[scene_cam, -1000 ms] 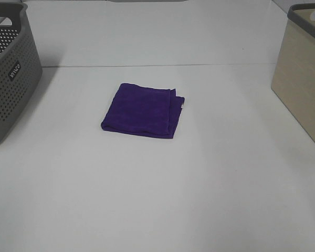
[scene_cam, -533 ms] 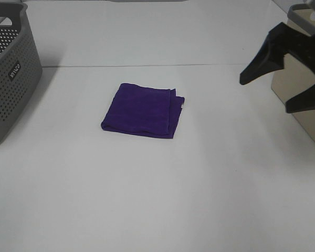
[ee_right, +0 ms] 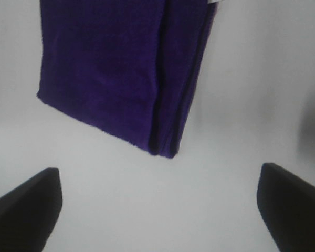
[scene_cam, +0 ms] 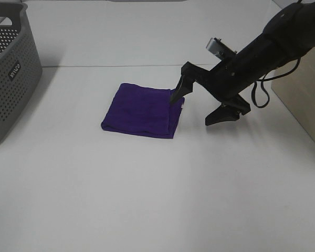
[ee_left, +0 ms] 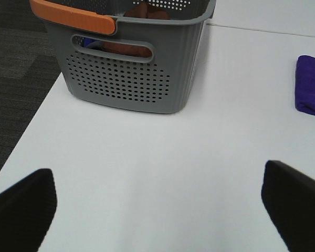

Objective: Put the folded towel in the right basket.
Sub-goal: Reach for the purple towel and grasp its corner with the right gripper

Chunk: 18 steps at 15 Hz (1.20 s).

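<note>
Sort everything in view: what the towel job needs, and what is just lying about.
Job: towel; right basket; right pincer, open at the towel's edge.
Lying about: grey basket; left pincer, open, away from the towel.

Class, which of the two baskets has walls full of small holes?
The grey basket on the left: its walls are perforated all over, while the beige basket on the right has plain, solid walls.
</note>
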Available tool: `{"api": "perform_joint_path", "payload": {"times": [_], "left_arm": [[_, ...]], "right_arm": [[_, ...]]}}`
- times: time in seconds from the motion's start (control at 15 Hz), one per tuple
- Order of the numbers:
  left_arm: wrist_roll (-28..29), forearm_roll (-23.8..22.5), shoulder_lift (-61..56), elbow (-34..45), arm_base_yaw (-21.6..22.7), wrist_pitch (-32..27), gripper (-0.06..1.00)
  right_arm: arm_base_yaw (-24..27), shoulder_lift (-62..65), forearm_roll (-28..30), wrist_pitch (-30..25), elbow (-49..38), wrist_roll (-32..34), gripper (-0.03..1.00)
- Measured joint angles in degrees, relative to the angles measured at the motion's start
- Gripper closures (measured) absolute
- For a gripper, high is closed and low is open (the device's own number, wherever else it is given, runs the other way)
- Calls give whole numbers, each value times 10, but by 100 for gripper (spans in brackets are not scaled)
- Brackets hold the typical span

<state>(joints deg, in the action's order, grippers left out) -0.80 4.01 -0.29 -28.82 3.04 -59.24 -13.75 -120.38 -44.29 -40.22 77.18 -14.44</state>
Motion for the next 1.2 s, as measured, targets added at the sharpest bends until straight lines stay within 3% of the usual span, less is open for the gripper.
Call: {"api": "perform_joint_path", "payload": {"times": [0.27, 0.6, 0.87, 1.0, 1.07, 1.2], "left_arm": [[0, 0, 0, 0, 0, 0, -5], [0, 0, 0, 0, 0, 0, -5], [0, 0, 0, 0, 0, 0, -5], [0, 0, 0, 0, 0, 0, -5], [0, 0, 0, 0, 0, 0, -5], [0, 0, 0, 0, 0, 0, -5]], "right_arm": [[-14, -87, -3, -7, 71, 22, 1], [-31, -99, -17, 19, 77, 37, 2], [-73, -122, -34, 49, 95, 39, 11], [-97, -143, -43, 50, 124, 48, 23], [-112, -157, -46, 50, 140, 50, 34], [-135, -179, -46, 64, 162, 53, 74]]}}
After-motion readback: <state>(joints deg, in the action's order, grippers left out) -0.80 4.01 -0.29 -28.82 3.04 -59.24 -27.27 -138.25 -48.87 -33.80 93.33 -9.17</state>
